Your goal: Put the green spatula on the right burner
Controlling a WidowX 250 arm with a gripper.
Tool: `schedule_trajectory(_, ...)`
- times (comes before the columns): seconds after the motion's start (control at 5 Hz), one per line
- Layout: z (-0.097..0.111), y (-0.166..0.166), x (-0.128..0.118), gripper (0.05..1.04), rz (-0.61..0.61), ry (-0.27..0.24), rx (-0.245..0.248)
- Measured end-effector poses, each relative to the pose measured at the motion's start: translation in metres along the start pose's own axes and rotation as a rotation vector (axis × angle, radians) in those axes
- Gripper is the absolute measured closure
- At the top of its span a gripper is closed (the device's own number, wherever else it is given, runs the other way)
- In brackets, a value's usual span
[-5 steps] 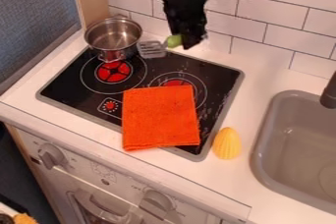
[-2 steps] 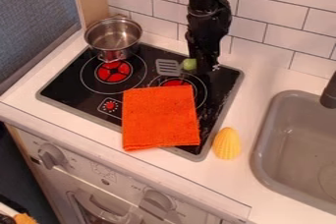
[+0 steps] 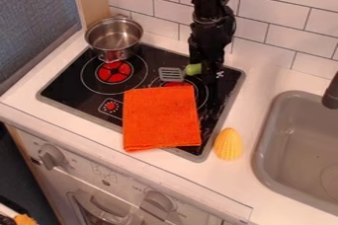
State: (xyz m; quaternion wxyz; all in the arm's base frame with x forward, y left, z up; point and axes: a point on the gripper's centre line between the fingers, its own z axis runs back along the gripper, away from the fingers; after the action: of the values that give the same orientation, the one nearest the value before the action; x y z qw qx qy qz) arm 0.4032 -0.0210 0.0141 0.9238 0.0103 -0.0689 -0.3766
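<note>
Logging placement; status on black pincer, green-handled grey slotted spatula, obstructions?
Pincer holding spatula. Both near far side of red-centred right burner. Flat orange cloth partly covering burner.

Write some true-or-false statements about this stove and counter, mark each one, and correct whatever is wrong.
1. The gripper holds the spatula. True.
2. The cloth hangs in the sink. False: it lies on the stove, partly covering the right burner.
3. The spatula's green part is next to the gripper. True.
4. The yellow thing is inside the pot. False: it is on the counter, between stove and sink.
5. The pot has its lid on. False: it is open.
</note>
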Motion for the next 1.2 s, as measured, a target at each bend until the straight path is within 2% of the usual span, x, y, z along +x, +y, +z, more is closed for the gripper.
schedule_trajectory(0.2, 0.003, 0.000, 0.005, 0.075, -0.011, -0.014, -0.004)
schedule_trajectory(0.4, 0.003, 0.000, 0.002, 0.076, -0.017, 0.000, 0.000)
schedule_trajectory(0.8, 0.055, 0.007, 0.010, 0.083, -0.051, -0.029, 0.109)
schedule_trajectory(1.0, 0.073, 0.005, 0.013, 0.083, -0.065, -0.044, 0.096)
schedule_trajectory(1.2, 0.075, 0.005, 0.014, 0.083, -0.066, -0.050, 0.099)
